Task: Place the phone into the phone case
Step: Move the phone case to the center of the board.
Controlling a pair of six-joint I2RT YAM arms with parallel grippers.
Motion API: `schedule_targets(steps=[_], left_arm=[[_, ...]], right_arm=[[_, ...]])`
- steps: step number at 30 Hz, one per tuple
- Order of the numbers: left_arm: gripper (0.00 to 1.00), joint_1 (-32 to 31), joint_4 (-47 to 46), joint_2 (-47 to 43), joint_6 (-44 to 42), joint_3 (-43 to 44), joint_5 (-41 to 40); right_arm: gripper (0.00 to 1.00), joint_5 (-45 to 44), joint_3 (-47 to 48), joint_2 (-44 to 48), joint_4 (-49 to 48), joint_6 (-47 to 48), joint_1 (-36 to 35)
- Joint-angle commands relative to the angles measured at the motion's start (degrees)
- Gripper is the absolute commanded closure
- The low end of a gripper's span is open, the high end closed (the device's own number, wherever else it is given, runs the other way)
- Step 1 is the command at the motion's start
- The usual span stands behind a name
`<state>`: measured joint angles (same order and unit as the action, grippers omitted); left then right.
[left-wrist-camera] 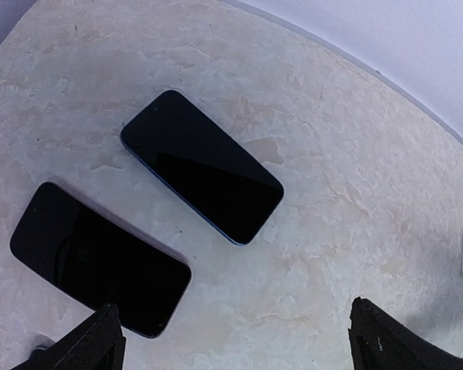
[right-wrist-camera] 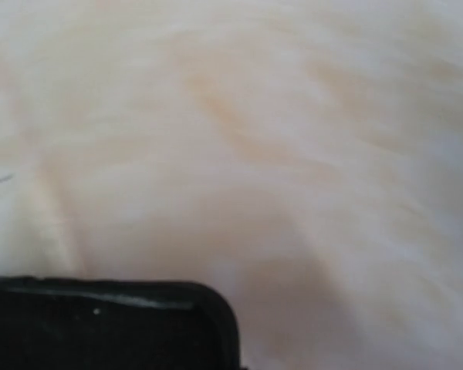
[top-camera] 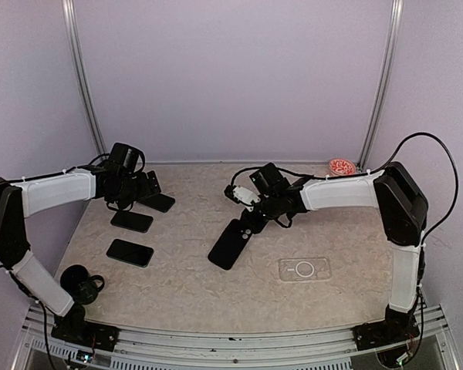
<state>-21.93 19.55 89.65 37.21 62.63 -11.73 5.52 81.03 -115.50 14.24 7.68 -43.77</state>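
Carrying step, by my reading: right hand (top-camera: 250,222) pinches the far end of the black phone (top-camera: 230,245) case at mid-worktop. Clear case (top-camera: 304,269) lies apart, toward the front right corner. Left hand (left-wrist-camera: 243,344) is spread above phones (left-wrist-camera: 203,166). Next move calls for laying the black case down.
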Motion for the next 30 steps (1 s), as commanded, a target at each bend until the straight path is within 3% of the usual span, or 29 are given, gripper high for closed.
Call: schedule_targets(steps=[1,12,22,24,27,30], left_arm=[[0.01,4.01,0.40,1.08,-0.04,2.41,2.87],[0.01,6.17,2.76,-0.82,0.75,0.97,3.54],[0.01,7.04,6.37,-4.02,4.97,-6.45,1.86],[0.01,7.45,6.40,-4.83,5.50,-8.24,1.21],[0.01,8.43,6.27,-6.27,5.93,-10.78,1.26],[0.01,9.33,6.23,-7.46,6.31,-12.75,0.47]], right_arm=[[1.00,2.88,4.04,-1.66,3.66,9.83,-2.58],[1.00,8.88,13.07,-8.61,9.76,18.79,-5.67],[0.98,9.34,16.79,-13.58,11.53,18.60,-6.42],[0.90,9.26,16.37,-13.49,11.13,18.39,-6.49],[0.66,9.15,16.05,-13.00,10.57,17.85,-6.51],[0.52,8.90,15.71,-11.90,9.29,16.68,-6.50]])
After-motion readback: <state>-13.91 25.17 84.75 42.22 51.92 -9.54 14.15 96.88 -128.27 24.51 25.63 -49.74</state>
